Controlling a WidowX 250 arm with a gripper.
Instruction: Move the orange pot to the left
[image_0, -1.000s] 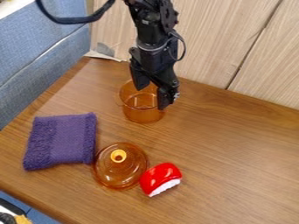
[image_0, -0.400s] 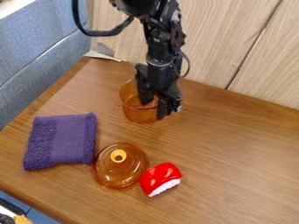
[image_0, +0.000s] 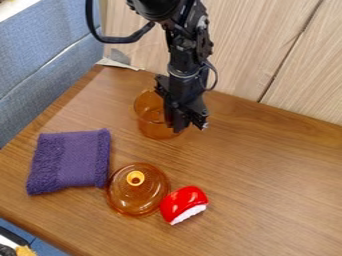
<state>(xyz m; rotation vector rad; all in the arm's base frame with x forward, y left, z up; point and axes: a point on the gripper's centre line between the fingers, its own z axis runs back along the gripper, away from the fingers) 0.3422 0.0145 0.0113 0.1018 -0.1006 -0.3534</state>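
The black gripper hangs down at the right side of the orange pot, shut on the pot's right wall. This pot is see-through and open-topped, standing upright on the table near the wood panel. The gripper covers part of its right rim.
A purple folded cloth lies on the left of the table. An orange glass lid with a yellow knob lies toward the front, with a red and white brush-like object against its right side. Wood panelling stands behind.
The gripper first came down and right to the pot's right wall, fingers apart; since then it has shut on that wall. The pot has shifted slightly left.
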